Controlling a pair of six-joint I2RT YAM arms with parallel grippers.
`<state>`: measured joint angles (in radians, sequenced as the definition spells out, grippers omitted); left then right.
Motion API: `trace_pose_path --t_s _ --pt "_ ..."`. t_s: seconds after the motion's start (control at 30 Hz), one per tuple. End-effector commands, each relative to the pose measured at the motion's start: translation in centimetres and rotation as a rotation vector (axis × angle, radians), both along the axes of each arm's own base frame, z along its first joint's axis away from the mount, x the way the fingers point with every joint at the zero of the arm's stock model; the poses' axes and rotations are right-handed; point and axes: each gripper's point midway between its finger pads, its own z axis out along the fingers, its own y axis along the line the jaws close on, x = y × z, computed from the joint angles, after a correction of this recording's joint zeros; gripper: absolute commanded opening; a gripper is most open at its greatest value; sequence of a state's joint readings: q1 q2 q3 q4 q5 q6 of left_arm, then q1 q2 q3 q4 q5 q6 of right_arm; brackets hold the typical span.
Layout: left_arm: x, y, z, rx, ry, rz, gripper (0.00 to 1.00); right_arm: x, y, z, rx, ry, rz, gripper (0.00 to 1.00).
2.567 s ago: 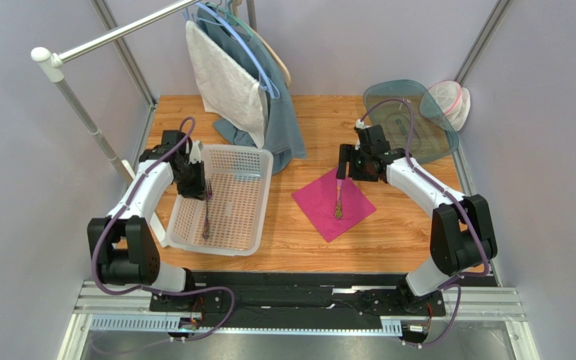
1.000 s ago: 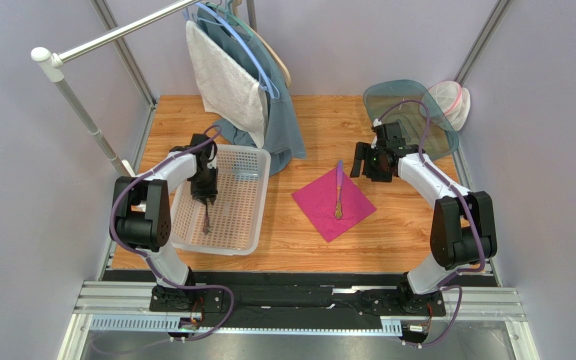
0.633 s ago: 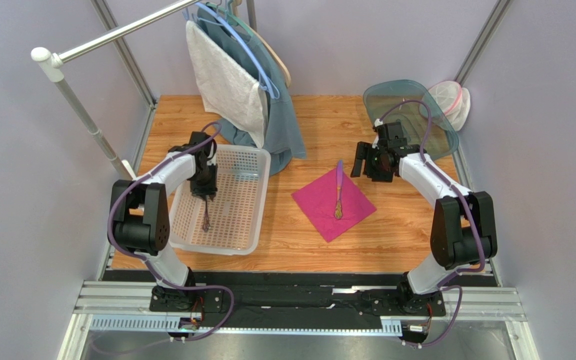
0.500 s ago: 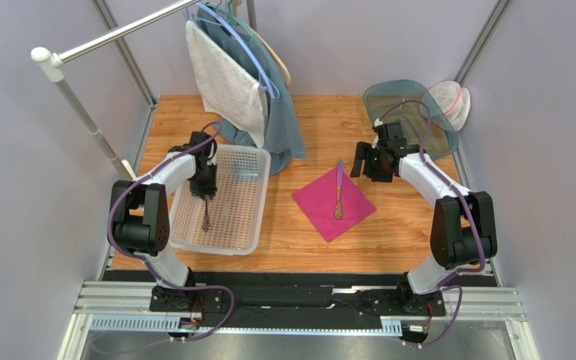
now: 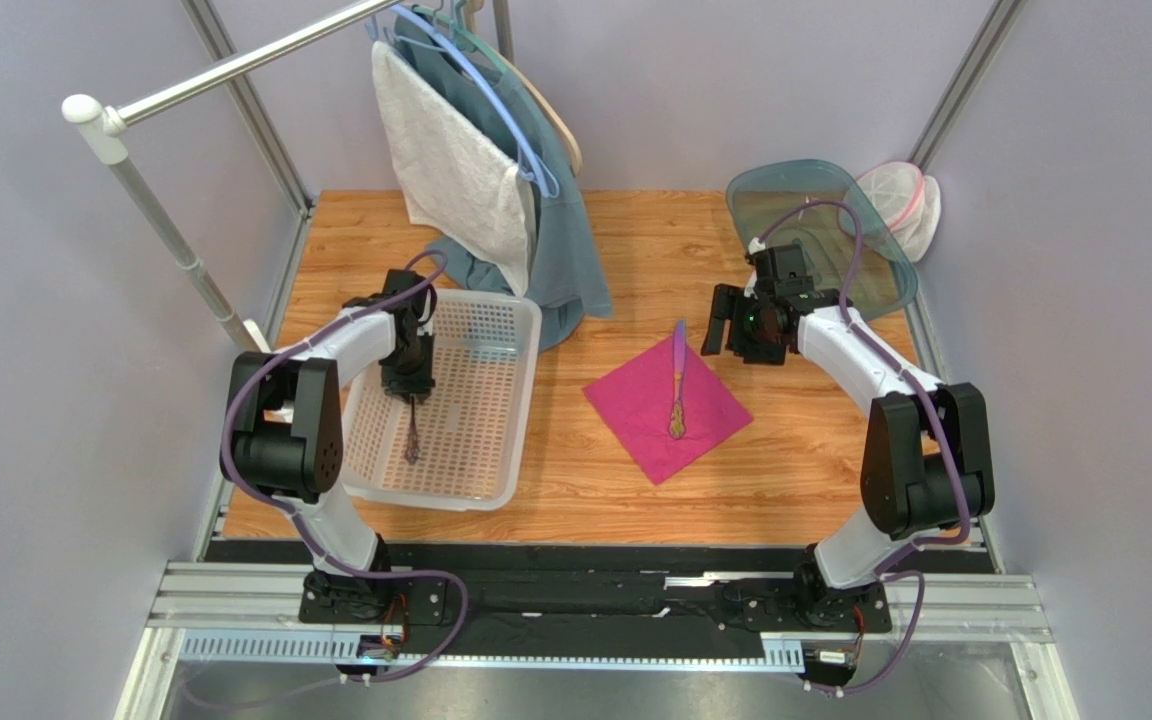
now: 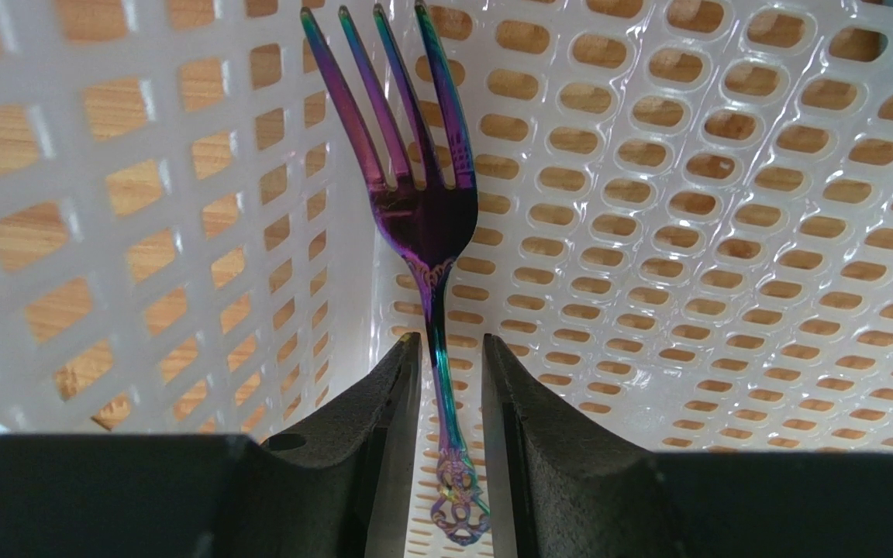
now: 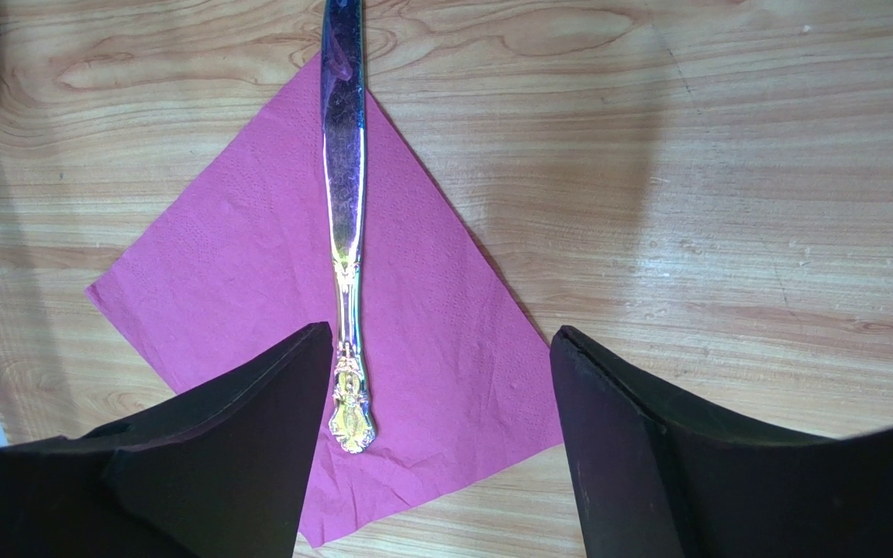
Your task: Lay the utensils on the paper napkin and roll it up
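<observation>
An iridescent purple fork [image 5: 412, 435] lies in the white basket [image 5: 515, 323], tines away from me. In the left wrist view the fork [image 6: 428, 221] rests on the basket floor [image 6: 707, 233]. My left gripper [image 6: 451, 360] straddles its handle, with the jaws narrowly open and a small gap on each side. From above, my left gripper [image 5: 411, 387] is low inside the basket. A purple knife [image 5: 677, 383] lies on the magenta napkin [image 5: 642, 405]. My right gripper [image 5: 717, 338] hovers wide open and empty to their right. In its view the knife [image 7: 344, 174] crosses the napkin [image 7: 440, 302] ahead of the gripper [image 7: 440, 349].
A grey-white towel [image 5: 447, 158] and a teal cloth [image 5: 575, 255] hang from hangers on a rack at the back. A teal plastic lid [image 5: 823, 233] and a white mesh bag with pink trim sit at the back right corner. The wooden table [image 5: 778, 480] is walled on both sides.
My right gripper has let go of the knife onto the napkin and drawn back to the right. My left arm has re-posed over the fork; the fork has not moved.
</observation>
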<state>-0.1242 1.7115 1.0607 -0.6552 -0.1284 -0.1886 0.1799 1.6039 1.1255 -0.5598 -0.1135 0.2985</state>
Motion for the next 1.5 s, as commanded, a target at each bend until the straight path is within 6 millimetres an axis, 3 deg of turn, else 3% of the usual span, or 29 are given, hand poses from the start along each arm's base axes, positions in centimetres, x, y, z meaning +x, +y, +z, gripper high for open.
trace_pose_path --t_s 0.0,0.1,0.17,0.27,0.37,0.43,0.6,0.7,0.73,0.8,0.83,0.9,0.97,1.0,1.13,1.27,1.37,1.47 --pt "0.3 -0.9 -0.7 -0.040 -0.001 -0.004 0.32 0.8 -0.3 1.7 -0.002 -0.056 -0.018 0.72" --pt "0.5 -1.1 -0.6 -0.052 -0.011 -0.006 0.22 0.9 -0.3 1.8 -0.002 -0.053 -0.015 0.72" --pt "0.9 -1.4 0.3 -0.070 -0.038 -0.005 0.09 1.0 -0.3 1.9 -0.001 -0.057 -0.015 0.70" --pt "1.7 -2.0 3.3 -0.103 -0.113 -0.007 0.00 1.0 -0.3 2.2 0.000 -0.065 -0.016 0.69" --pt "1.7 -3.2 7.0 -0.114 -0.185 -0.090 0.00 1.0 -0.2 2.4 0.003 -0.067 -0.016 0.67" --pt "0.6 -5.1 9.4 -0.107 -0.247 -0.202 0.00 1.1 -0.3 2.4 0.004 -0.062 -0.018 0.65" --pt "-2.0 -8.4 13.0 -0.106 -0.367 -0.454 0.00 0.7 -0.9 2.8 -0.002 -0.054 -0.019 0.67" --pt "-4.1 -11.6 14.5 -0.109 -0.429 -0.665 0.00 0.2 -1.4 3.1 0.005 -0.047 -0.014 0.73" --pt "-5.2 -13.6 14.8 -0.117 -0.447 -0.764 0.00 0.1 -1.6 3.4 0.007 -0.052 -0.016 0.75" --pt "-5.6 -15.9 16.1 -0.137 -0.506 -0.849 0.00 -0.1 -2.4 3.7 0.004 -0.051 -0.024 0.83" --pt "-7.1 -18.7 16.6 -0.183 -0.510 -0.949 0.00 -0.3 -2.9 3.7 0.004 -0.050 -0.034 0.86" --pt "-7.2 -22.0 17.8 -0.213 -0.516 -1.005 0.00 -0.6 -3.4 4.3 0.006 -0.065 -0.032 0.96" --pt "-7.7 -25.2 18.6 -0.264 -0.502 -1.017 0.00 -1.0 -4.1 4.4 0.005 -0.068 -0.045 1.00" --pt "-6.7 -27.3 19.2 -0.282 -0.491 -1.011 0.00 -1.1 -4.3 4.4 0.004 -0.068 -0.048 1.00" --pt "-5.3 -32.3 18.8 -0.391 -0.370 -0.813 0.00 -1.7 -5.2 4.3 -0.001 -0.055 -0.065 1.00" --pt "-3.6 -36.0 16.6 -0.423 -0.312 -0.662 0.00 -2.1 -5.7 4.4 -0.014 -0.061 -0.073 1.00" --pt "-1.7 -38.3 15.5 -0.405 -0.346 -0.573 0.00 -2.2 -5.8 4.4 -0.010 -0.065 -0.090 1.00" --pt "0.5 -39.3 14.1 -0.363 -0.379 -0.483 0.00 -2.2 -5.9 4.4 -0.014 -0.068 -0.093 1.00"
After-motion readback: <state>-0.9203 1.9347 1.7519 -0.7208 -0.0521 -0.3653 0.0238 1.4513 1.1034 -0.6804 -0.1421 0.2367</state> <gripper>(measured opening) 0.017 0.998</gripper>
